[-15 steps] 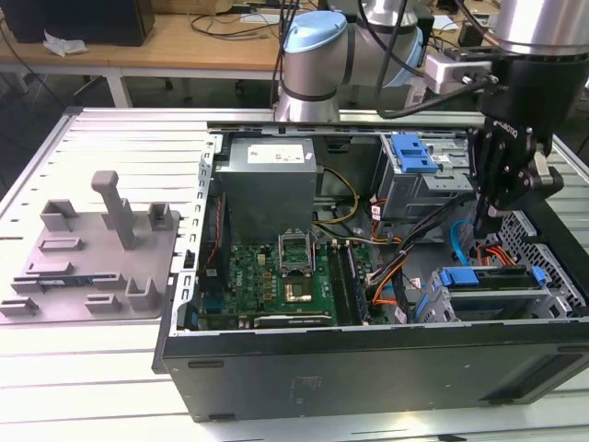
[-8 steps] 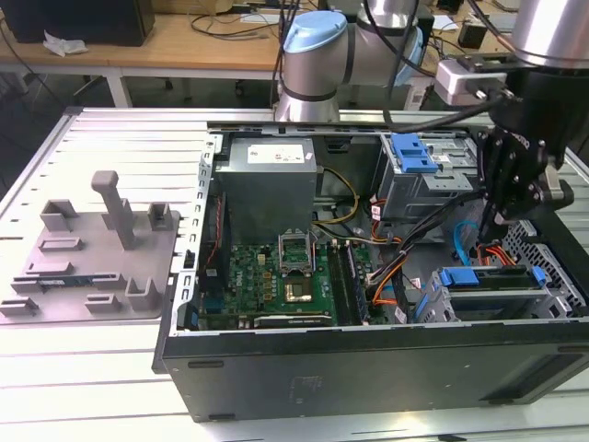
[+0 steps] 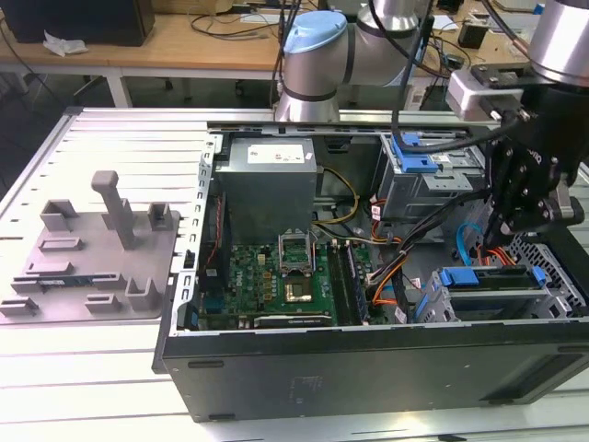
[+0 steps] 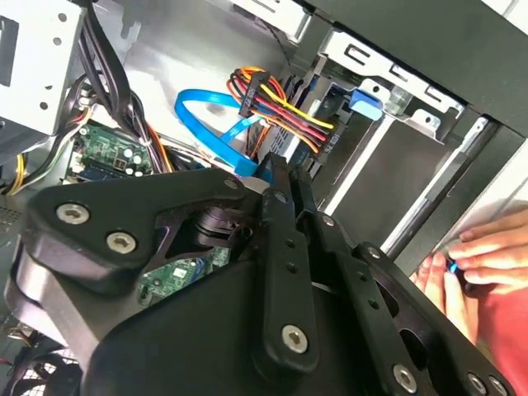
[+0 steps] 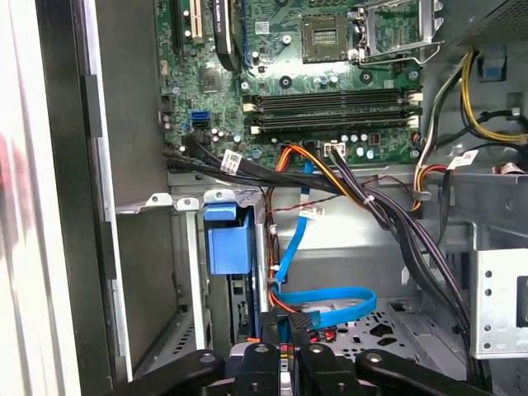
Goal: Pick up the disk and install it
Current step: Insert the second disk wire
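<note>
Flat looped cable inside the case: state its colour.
Bright blue; the flat looped cable shows best in the first wrist view, near the drive cage.

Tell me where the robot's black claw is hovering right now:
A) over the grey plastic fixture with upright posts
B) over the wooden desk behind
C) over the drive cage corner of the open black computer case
C: in the exterior view the claw hangs above the metal drive cage with blue brackets inside the open black computer case, far from the grey plastic fixture.

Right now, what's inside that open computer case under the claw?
Inside the computer case lie a green circuit board, a grey metal box, bundled coloured cables and a blue-edged drive cage. The claw hangs over that cage, hiding what's beneath.
</note>
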